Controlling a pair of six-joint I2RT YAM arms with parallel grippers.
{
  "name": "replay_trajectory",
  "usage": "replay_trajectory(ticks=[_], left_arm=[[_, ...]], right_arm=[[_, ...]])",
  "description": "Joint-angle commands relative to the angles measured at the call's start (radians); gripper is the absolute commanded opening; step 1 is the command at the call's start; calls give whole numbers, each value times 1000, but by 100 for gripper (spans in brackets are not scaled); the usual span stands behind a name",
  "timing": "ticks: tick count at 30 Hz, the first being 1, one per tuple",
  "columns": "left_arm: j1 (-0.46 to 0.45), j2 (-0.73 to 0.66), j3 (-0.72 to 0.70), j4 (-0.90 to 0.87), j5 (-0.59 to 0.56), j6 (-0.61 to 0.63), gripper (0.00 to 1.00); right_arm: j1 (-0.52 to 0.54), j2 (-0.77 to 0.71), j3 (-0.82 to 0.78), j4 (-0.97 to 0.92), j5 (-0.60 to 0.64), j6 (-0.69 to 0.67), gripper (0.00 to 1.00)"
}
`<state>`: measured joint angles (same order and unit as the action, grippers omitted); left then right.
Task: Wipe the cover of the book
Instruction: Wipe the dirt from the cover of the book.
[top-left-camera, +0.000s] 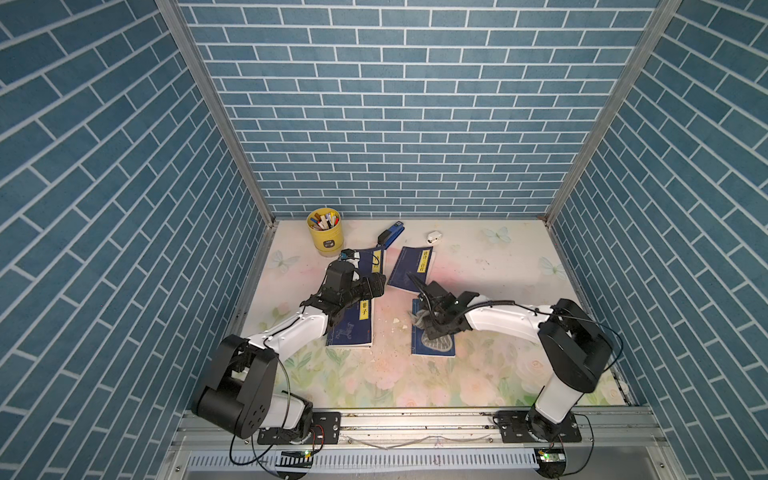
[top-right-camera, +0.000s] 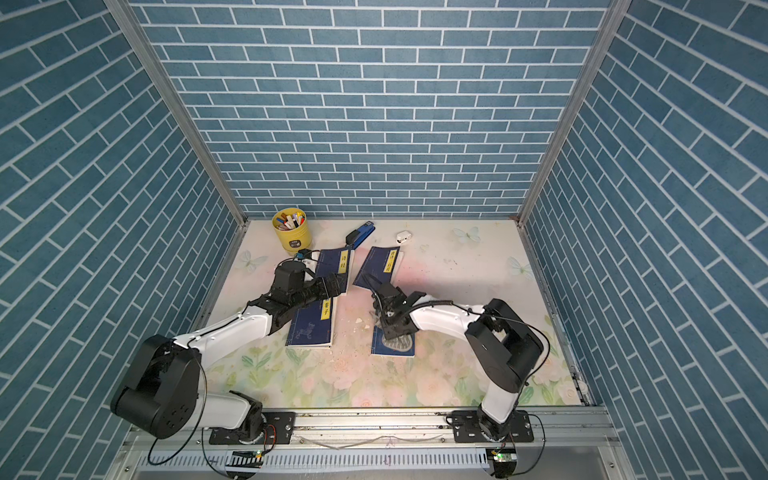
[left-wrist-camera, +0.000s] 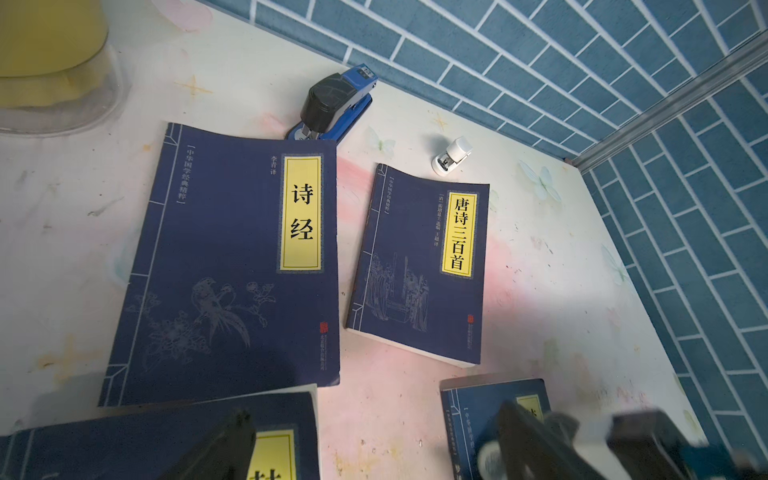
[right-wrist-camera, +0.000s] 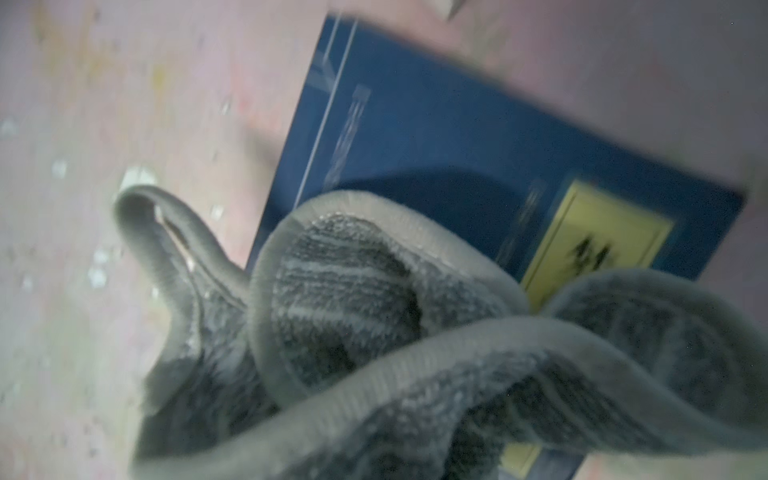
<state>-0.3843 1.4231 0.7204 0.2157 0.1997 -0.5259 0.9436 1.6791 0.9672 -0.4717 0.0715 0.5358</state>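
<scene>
Grey cloth (right-wrist-camera: 374, 332) bunches right against the right wrist camera. Its hemmed folds drape over the near right book (right-wrist-camera: 436, 137), whose blue cover and yellow label show blurred behind it. The right pincer (top-left-camera: 428, 322) is clamped tight on that cloth and points down at the book, so the bundle rests on the middle and near part of the cover. The book lies flat on the flowered surface (top-left-camera: 498, 282), and its near part is partly covered by the cloth's pale oval end. The right arm (top-left-camera: 503, 320) rises from its base at the near right and bends at a raised black elbow. Its white forearm runs low and leftward to the book.

The left arm (top-left-camera: 291, 332) leans up from the near left, its forearm slanting toward the middle. The wrist is bent so that the left pincer (top-left-camera: 378, 287) lies roughly level, pointing right. Its jaws stand wide with nothing between them, above where the near left book (top-left-camera: 353, 332) meets the far left book (left-wrist-camera: 232, 266). Both dark fingers blur at the bottom of the left wrist view.

The far right book (left-wrist-camera: 419, 266) lies just beside the far left one, not touching it. Behind them stand a yellow pen cup (top-left-camera: 325, 232), a blue stapler (left-wrist-camera: 336, 104) and a small white stapler (left-wrist-camera: 452, 154). Pale crumbs (top-left-camera: 395, 321) dot the surface between the two near books.
</scene>
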Motion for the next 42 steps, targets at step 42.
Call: replay_trajectory(ticks=[42], left_arm=[[6, -28, -23, -23, -14, 13, 96]], right_arm=[[-209, 119, 24, -162, -24, -39, 0]])
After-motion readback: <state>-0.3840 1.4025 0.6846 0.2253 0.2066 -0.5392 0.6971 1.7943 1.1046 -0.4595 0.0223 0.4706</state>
